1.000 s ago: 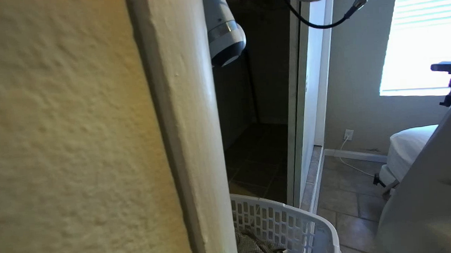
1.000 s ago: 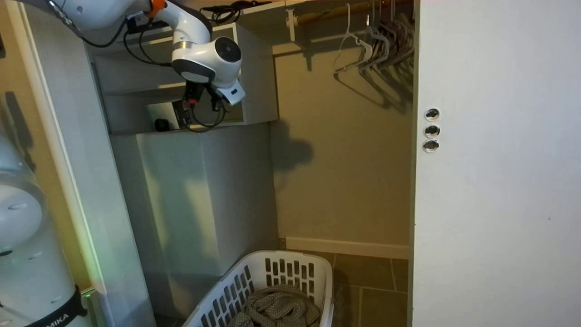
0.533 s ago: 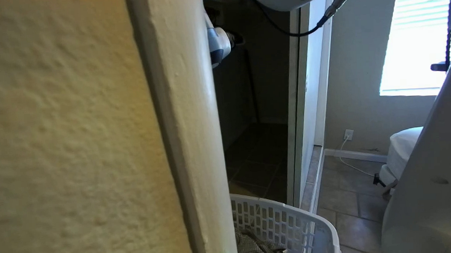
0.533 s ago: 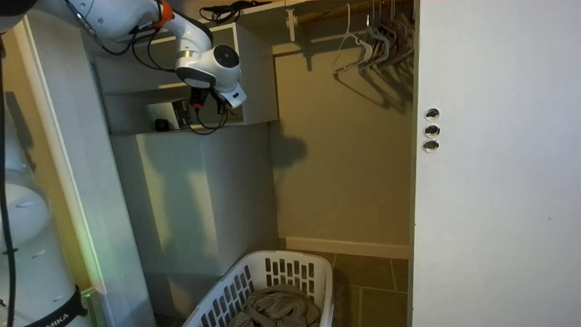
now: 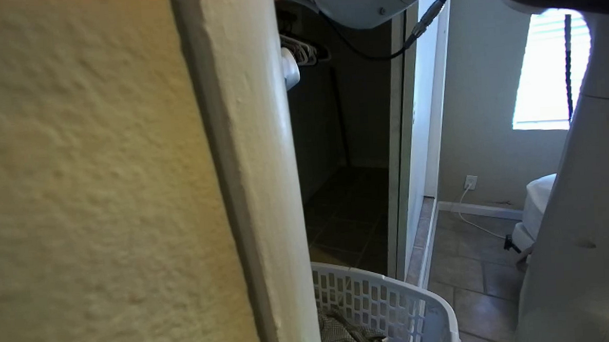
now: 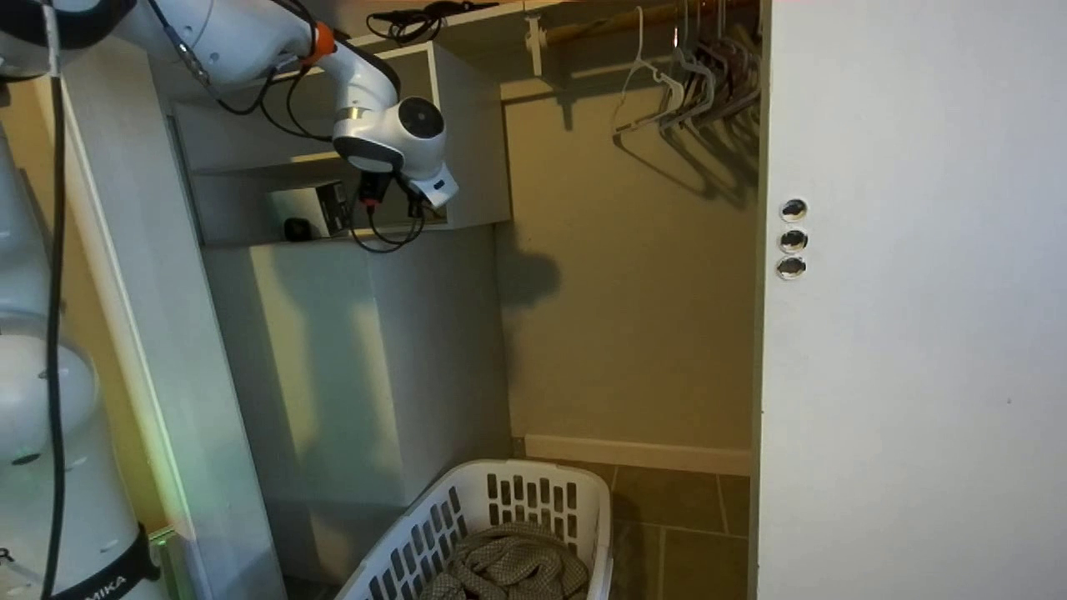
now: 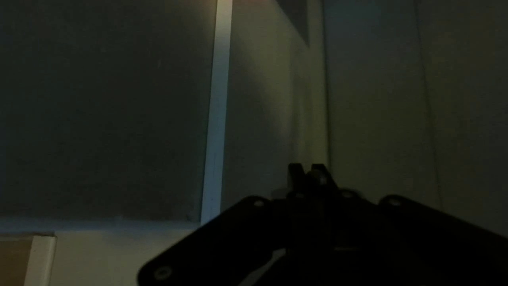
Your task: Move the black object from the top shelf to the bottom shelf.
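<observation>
My gripper (image 7: 306, 169) shows dark at the bottom of the wrist view, its fingertips close together. A small dark rounded shape, seemingly the black object (image 7: 316, 177), sits between the fingers; it is too dark to see clearly. The grey shelf unit (image 6: 475, 142) stands in the closet in an exterior view. My wrist (image 6: 421, 146) is in front of its lower compartment, and my fingertips are hidden behind the wrist. In the wrist view a pale shelf-unit edge (image 7: 217, 111) runs upright to the left of the fingers.
A pale box (image 6: 296, 208) and a small black thing (image 6: 298, 229) stand on the lower shelf. Black cables (image 6: 408, 23) lie on the ledge above. Hangers (image 6: 692, 92) hang at right. A white laundry basket (image 6: 600, 500) with cloth stands on the floor. A white door (image 6: 909, 375) is at right.
The arm has moved down and slightly to the right in an exterior view, bringing the wrist lower in front of the shelf unit. The things on the lower shelf and the basket have not moved.
</observation>
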Tool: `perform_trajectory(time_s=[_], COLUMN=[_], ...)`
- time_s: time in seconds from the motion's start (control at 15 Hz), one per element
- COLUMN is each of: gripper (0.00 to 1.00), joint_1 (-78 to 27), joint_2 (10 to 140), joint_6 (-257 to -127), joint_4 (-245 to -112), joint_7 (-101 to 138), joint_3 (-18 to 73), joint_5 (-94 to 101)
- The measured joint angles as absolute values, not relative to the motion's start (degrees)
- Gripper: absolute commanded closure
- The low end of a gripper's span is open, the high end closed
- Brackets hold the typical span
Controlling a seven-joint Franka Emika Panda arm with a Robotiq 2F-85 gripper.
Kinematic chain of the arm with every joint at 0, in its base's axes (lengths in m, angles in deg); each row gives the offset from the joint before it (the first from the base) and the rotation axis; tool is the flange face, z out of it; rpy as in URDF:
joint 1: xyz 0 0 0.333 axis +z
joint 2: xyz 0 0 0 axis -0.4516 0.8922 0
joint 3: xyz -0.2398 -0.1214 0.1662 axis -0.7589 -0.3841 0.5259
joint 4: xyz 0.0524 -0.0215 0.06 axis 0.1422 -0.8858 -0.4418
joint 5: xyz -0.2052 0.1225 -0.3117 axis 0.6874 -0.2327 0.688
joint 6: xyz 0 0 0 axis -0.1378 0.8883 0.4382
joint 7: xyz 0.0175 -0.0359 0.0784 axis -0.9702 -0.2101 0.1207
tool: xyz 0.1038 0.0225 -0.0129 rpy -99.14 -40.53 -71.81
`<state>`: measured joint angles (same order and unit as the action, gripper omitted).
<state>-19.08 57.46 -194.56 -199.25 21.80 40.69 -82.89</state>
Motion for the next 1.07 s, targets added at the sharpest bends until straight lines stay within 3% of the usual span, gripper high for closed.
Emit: perform_trajectory(time_s=[0.47,0.53,0.6,1.07], gripper=[0.98,0.93,0.73,0.24], joint_1=[-18.5,-18.5,-18.4,-18.3], joint_2=[59.1,59.2,59.2,59.4], joint_6=[-195.6,-195.6,-195.6,-195.6], joint_4=[-198.0,-197.9,-197.8,-197.7], joint_7=[19.9,19.8,19.6,18.7], joint_3=[40.7,40.7,40.7,40.7], joint_5=[-82.8,-82.8,-82.8,-82.7])
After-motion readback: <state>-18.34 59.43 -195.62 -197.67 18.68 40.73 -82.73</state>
